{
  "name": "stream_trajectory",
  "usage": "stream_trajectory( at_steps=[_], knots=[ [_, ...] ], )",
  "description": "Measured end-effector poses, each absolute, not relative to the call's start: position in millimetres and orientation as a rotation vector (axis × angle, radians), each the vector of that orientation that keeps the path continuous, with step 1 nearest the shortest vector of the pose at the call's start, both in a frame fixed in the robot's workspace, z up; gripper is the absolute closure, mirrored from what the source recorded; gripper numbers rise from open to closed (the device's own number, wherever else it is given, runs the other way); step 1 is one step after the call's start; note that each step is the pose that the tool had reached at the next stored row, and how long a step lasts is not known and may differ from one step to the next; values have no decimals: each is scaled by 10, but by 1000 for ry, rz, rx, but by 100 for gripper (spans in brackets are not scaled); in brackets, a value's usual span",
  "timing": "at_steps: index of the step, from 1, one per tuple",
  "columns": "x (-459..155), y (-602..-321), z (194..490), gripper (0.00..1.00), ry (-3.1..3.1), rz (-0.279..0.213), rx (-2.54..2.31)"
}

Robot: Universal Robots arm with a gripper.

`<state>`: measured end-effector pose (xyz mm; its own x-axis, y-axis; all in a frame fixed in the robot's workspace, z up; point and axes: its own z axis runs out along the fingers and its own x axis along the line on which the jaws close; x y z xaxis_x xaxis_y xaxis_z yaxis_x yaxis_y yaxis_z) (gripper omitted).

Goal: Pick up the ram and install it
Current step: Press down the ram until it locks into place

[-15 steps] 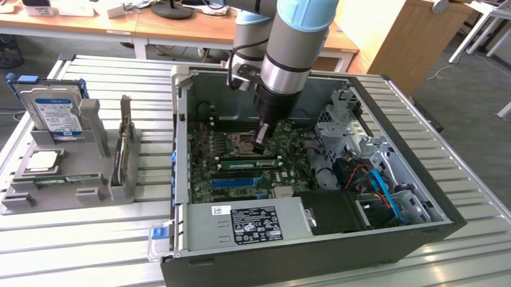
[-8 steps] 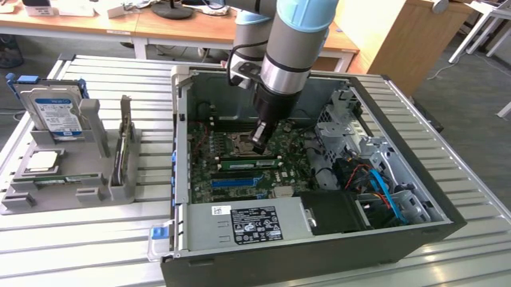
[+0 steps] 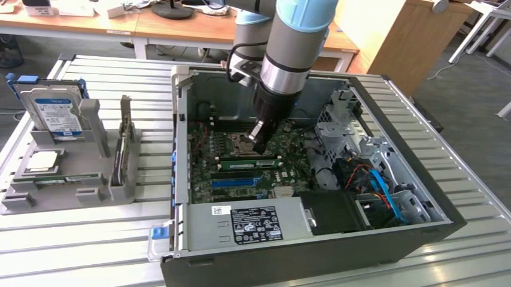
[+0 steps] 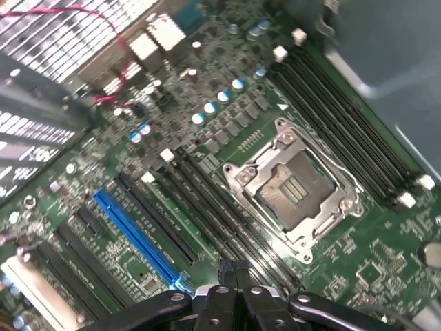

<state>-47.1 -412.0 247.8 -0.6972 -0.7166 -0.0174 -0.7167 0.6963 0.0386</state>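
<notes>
- A grey holder (image 3: 68,179) is sitting on the slatted table (image 3: 112,251) at the exterior view's left, carrying an upright drive (image 3: 57,115) whose blue-white label is too small to read.
- An open computer case (image 3: 319,179) is lying at the middle, with a power supply (image 3: 248,224) at 6 o'clock wearing a black label; its writing cannot be made out.
- The gripper (image 3: 257,139) is reaching into the case with its fingers closed together and nothing visibly held, hanging over the motherboard (image 4: 207,117).
- The ram (image 3: 251,161) is lying seated in a slot just at 6 o'clock of the gripper's tip.
- In the wrist view the fingertips (image 4: 238,272) are pressing together beside the black slots (image 4: 213,214), near a blue slot (image 4: 138,234) and the empty processor socket (image 4: 293,189).
</notes>
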Motion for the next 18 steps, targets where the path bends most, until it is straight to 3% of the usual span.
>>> stream_trajectory(
  at_steps=[18],
  knots=[
    [-471, -4120, 2477, 89, 3045, 65, -736]
  ],
)
